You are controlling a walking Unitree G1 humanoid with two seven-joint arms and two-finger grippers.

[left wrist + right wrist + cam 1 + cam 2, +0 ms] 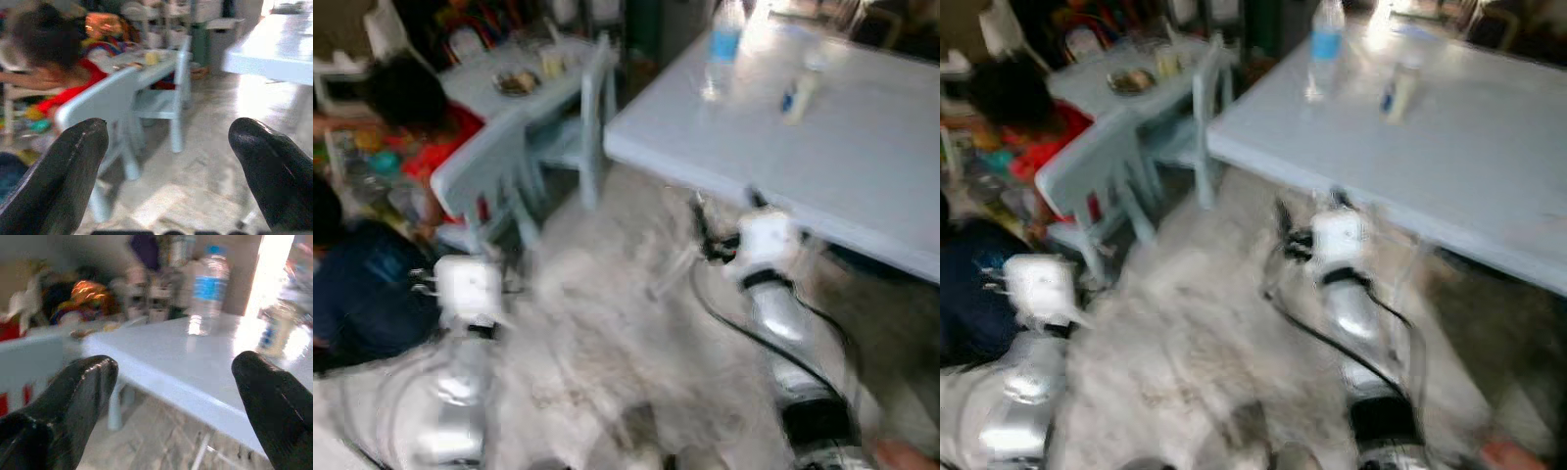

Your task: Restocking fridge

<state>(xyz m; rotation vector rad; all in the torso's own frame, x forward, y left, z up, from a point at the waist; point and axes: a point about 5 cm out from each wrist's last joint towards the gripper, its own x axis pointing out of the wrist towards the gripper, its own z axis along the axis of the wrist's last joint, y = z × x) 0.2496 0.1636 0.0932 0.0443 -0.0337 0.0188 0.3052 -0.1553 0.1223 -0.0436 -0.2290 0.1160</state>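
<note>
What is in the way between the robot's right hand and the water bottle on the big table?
Only the table edge. The right hand is open, low beside the table, and the water bottle stands farther back on top. The small white bottle stands off to the side, not between.

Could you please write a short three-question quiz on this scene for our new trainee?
1. True or false: the clear plastic water bottle with the blue label lies on the floor.
2. What stands beside it on the large white table? A) small white bottle B) red mug C) green bowl
3. The left gripper and right gripper are both ____.

Key: 1 false, it stands on the table. 2 A, the small white bottle. 3 open, holding nothing.
</note>
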